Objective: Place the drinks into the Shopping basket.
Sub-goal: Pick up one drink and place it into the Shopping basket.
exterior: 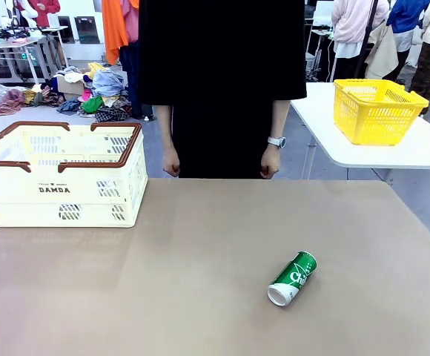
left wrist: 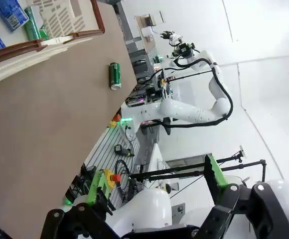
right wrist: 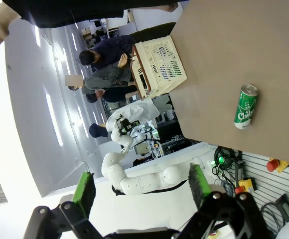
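One slim green aluminium can (exterior: 293,278) with white lettering and a silver top lies on its side on the bare tan bench (exterior: 163,282), to the right of centre on the robot's side; its long axis runs diagonally, the white end pointing toward the robot and slightly to its left, the silver end toward the person and the robot's right. The right wrist view shows the same can (right wrist: 246,106) lying alone, well apart from everything else. One large cream-white slotted plastic shopping basket (exterior: 59,178) with brown rim, two brown handles and "DAMDA" printed on its side stands at the bench's far left corner, well apart from the can. In the left wrist view blue packets (left wrist: 10,12) and a green item (left wrist: 33,25) show inside the basket; what they are cannot be told. One smaller yellow slotted plastic basket (exterior: 378,111) stands on a separate white table (exterior: 422,152) at the far right. One person in a black top stands at the far edge, two hands hanging down: one (exterior: 171,163) bare, the other (exterior: 270,163) below a wristwatch. Two pincers: the left pincer (left wrist: 154,184) has its green-padded fingers spread wide, pinching nothing; the right pincer (right wrist: 142,186) likewise spread wide and empty, away from the bench.
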Robot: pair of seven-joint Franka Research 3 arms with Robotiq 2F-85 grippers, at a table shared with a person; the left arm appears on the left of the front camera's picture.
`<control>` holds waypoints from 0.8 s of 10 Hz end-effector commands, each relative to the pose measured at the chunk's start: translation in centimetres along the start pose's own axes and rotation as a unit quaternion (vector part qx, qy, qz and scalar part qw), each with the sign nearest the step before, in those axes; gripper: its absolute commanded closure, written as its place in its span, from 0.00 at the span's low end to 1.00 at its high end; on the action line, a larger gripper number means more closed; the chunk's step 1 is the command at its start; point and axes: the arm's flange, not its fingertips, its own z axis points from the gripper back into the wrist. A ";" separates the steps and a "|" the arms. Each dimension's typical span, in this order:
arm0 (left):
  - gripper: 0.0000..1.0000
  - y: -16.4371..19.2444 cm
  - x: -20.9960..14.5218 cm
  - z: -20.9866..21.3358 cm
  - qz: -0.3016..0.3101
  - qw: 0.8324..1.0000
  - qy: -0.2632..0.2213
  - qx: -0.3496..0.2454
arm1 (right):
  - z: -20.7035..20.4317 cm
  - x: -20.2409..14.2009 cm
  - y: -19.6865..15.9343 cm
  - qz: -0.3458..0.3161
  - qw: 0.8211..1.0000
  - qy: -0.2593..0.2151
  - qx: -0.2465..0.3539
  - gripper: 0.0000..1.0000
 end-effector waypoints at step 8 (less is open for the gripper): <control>0.00 0.5 -0.4 0.4 0.007 1.000 0.003 -0.002 | 0.1 -0.1 0.5 -0.003 1.000 0.002 0.008 0.00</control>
